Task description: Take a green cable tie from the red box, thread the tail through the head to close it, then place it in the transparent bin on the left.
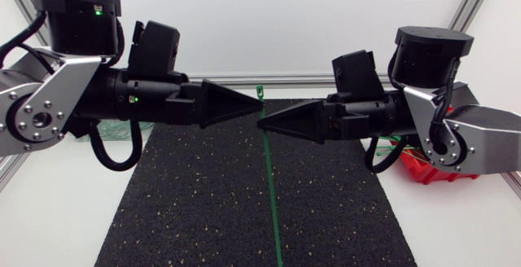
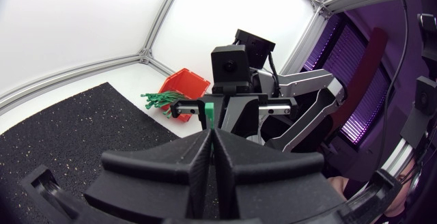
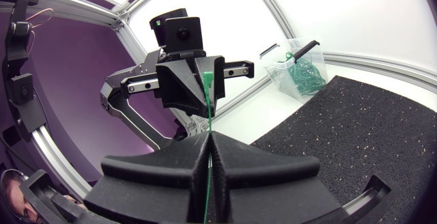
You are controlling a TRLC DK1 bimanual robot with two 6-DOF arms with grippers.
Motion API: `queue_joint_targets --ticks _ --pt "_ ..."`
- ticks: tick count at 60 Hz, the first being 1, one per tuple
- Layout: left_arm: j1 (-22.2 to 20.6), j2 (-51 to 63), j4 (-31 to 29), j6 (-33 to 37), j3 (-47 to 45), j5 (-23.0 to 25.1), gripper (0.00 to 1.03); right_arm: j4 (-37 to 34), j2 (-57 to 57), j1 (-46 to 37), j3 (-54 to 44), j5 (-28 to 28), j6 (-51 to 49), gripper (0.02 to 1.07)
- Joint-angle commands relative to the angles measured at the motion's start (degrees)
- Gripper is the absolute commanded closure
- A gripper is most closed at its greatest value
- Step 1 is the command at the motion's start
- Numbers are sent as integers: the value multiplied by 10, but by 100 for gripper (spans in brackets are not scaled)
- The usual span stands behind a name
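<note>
A long green cable tie (image 1: 269, 177) hangs straight down over the black mat, its head (image 1: 260, 93) at the top. Coming in from either side, my two grippers meet tip to tip at the tie's upper end. My left gripper (image 1: 259, 104) is shut on the tie just under the head, and the head (image 2: 212, 112) sticks out past its fingertips in the left wrist view. Right below it, my right gripper (image 1: 260, 125) is shut on the strap, which runs up between its fingers (image 3: 207, 108). The tail end dangles free.
The red box (image 1: 422, 169) stands at the right behind my right arm, with a bunch of green ties (image 2: 158, 101) spilling from it. The transparent bin (image 3: 300, 70) with several green ties stands at the mat's far left. The black mat (image 1: 195, 210) covers the middle of the table.
</note>
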Motion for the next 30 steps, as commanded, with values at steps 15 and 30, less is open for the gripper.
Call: queue_joint_targets --ticks 15,30 --pt "4 -16 -1 -14 -4 1 100 8 0 33 -12 10 13 101" --pt "7 -24 -7 -14 -5 0 100 6 1 33 -12 12 12 101"
